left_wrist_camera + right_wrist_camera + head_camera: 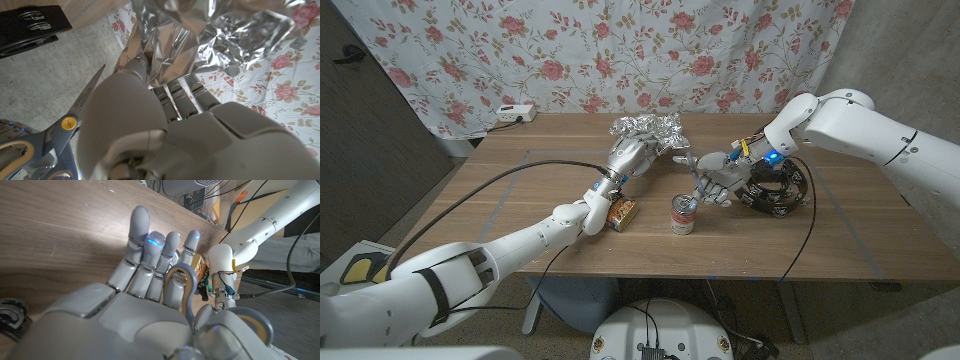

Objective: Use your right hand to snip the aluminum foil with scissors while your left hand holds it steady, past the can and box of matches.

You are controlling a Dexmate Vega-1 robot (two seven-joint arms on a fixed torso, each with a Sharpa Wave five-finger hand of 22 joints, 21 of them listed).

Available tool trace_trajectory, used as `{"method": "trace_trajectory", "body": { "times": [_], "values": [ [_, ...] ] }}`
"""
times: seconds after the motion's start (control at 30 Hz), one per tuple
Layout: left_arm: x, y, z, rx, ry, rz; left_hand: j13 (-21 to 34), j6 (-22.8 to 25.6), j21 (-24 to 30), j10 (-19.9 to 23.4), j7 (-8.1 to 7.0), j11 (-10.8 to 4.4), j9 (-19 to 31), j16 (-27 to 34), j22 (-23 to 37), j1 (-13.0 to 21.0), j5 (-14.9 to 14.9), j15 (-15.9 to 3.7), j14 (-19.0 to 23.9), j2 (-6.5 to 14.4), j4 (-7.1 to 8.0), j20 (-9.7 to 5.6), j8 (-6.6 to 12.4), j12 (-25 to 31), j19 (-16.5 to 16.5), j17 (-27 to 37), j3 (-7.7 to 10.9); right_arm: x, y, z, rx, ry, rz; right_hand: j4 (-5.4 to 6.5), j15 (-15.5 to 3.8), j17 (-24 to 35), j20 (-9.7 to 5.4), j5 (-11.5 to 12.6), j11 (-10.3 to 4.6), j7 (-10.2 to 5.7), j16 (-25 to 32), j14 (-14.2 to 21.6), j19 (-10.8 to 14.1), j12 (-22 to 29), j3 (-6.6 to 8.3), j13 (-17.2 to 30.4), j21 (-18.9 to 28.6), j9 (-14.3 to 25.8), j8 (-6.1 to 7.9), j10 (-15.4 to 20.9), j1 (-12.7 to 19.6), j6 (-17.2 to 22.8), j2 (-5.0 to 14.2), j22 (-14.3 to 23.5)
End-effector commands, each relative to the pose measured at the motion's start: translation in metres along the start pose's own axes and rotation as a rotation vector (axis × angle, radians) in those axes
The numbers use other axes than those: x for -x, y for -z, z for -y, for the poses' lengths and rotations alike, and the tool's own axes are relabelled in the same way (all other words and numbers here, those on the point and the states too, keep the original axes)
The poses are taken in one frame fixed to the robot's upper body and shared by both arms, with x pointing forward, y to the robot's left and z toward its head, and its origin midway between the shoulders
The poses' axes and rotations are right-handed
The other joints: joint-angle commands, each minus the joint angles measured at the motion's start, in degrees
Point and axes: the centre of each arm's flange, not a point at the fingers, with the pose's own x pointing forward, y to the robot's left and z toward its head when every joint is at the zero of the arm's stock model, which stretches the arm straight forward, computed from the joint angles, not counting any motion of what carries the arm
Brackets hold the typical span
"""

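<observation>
Head view: left hand grasps the crumpled aluminum foil at the table's far middle; right hand grasps scissors, whose grey blades and yellow pivot show in the left wrist view

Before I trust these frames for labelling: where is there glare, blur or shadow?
Head view: evenly lit and sharp. Left wrist view: the aluminum foil throws bright glare, and the left hand close to the lens looks soft. Right wrist view: a bright patch on the table, and the right hand is slightly blurred.
</observation>
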Motion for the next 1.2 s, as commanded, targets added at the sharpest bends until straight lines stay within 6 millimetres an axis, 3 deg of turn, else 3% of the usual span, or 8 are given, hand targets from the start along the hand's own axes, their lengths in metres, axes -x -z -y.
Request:
{"method": "trace_trajectory", "body": {
  "times": [0.03, 0.6, 1.2],
  "values": [
    [0.003, 0.000, -0.001, -0.004, 0.001, 0.001, 0.22, 0.41, 0.19, 0.61, 0.05, -0.17, 0.08, -0.13, -0.10, 0.35, -0.20, -1.00, 0.96, 0.43, -0.21, -0.40, 0.11, -0.18, -0.16, 0.12, 0.23, 0.007, -0.003, 0.006, 0.010, 0.022, -0.010, -0.26, -2.16, 0.13, -3.41, 0.03, 0.35, 7.37, -0.10, 0.23, 0.53, -0.08, -0.13, 0.07, -0.17, 0.01, 0.42, 0.04, 0.65, -6.81, -0.10, 0.00],
    [0.004, -0.001, -0.005, -0.008, -0.001, 0.015, 0.36, 0.46, 0.22, 0.74, -0.03, -0.18, 0.10, -0.39, -0.58, 0.35, -0.34, -1.06, 1.15, 0.41, -0.26, -0.62, 0.05, -0.41, -0.20, 0.34, 0.24, 0.002, -0.003, -0.006, 0.014, -0.006, -0.033, -0.29, -2.17, 0.16, -3.42, -0.01, 0.25, 7.38, -0.35, 0.32, 0.49, -0.05, -0.13, 0.21, -0.04, -0.05, 0.42, 0.16, 0.80, -6.87, -0.03, 0.28],
    [0.009, 0.000, -0.008, -0.010, -0.016, 0.021, 0.51, 0.58, 0.16, 0.62, 0.17, -0.02, 0.12, -1.32, -1.44, 0.05, -0.50, -1.05, 1.03, 0.56, -0.06, -1.26, -0.02, -0.61, -0.56, 0.53, 0.08, 0.000, -0.006, -0.003, 0.026, -0.010, -0.060, -0.29, -2.18, 0.24, -3.44, -0.06, 0.38, 7.30, -0.54, 0.31, 0.51, -0.19, -0.17, 0.22, -0.07, -0.11, 0.43, 0.15, 0.88, -6.89, -0.05, 0.32]
  ]
}}
